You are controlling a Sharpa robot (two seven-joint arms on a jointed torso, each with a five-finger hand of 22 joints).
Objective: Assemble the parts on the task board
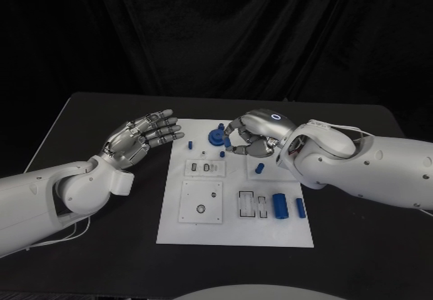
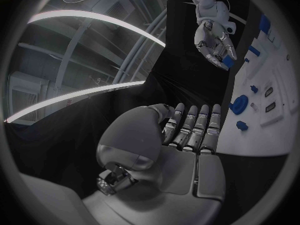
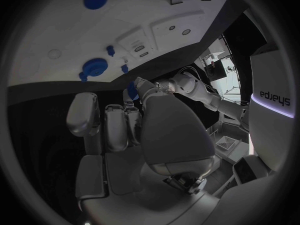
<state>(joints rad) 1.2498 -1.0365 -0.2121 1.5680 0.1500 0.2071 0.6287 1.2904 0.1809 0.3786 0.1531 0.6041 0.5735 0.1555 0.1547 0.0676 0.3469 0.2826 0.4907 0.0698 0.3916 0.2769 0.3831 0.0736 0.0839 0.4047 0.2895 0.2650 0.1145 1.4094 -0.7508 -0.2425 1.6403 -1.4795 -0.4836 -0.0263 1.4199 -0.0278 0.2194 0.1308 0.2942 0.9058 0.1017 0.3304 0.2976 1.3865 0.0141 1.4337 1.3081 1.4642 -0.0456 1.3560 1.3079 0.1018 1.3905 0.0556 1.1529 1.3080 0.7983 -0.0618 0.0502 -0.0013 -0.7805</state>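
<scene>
two hands were over the black table (image 1: 108, 112) in the head view. the left hand (image 1: 140, 139) hovered left of the white task board (image 1: 234, 234), palm up, fingers spread, grasping nothing. the right hand (image 1: 255, 132) was curled over the board's far edge, pinching a small blue part (image 1: 240, 149) in its fingertips. we counted on the board one round blue knob (image 1: 216, 136), one small peg (image 1: 190, 145) beside it, one peg (image 1: 259, 167) near the right wrist, and two blue cylinders (image 1: 281, 205) lying side by side at the near right.

from the left wrist view, we saw the left hand (image 2: 187, 135) released, fingers straight and together, the board (image 2: 269, 130) beside it, and the right hand (image 2: 215, 45) beyond with blue at its fingertips.

from the right wrist view, the right hand (image 3: 134, 125) was clenched above the board (image 3: 56, 30), a blue piece (image 3: 133, 91) at its fingertips.
</scene>
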